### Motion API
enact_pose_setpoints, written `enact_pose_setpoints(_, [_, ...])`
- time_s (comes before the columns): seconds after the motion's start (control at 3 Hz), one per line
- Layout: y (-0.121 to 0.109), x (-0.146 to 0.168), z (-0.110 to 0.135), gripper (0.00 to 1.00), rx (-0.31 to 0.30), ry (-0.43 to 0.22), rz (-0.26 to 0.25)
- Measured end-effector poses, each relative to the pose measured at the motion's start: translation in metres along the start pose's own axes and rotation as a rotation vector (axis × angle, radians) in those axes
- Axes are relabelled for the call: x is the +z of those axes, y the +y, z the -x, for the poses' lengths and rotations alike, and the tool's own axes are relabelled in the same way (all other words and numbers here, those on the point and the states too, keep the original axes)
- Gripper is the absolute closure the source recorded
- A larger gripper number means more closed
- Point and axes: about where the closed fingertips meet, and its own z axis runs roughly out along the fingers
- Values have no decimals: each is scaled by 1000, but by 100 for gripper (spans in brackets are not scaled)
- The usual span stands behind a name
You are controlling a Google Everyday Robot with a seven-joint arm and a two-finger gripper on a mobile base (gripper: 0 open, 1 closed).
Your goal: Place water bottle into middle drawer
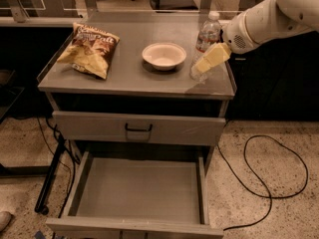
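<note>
A chip bag (89, 49), white bowl (164, 55) and water bottle (208, 34) are carried on the grey cabinet top (124, 81); the gripper (210, 59) is held at the bottle's lower half.
</note>
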Motion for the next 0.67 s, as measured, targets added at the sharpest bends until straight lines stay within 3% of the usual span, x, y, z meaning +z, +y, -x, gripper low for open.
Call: enact_pose_setpoints(0.67, [-6,0,3,0,-5,-31,-1])
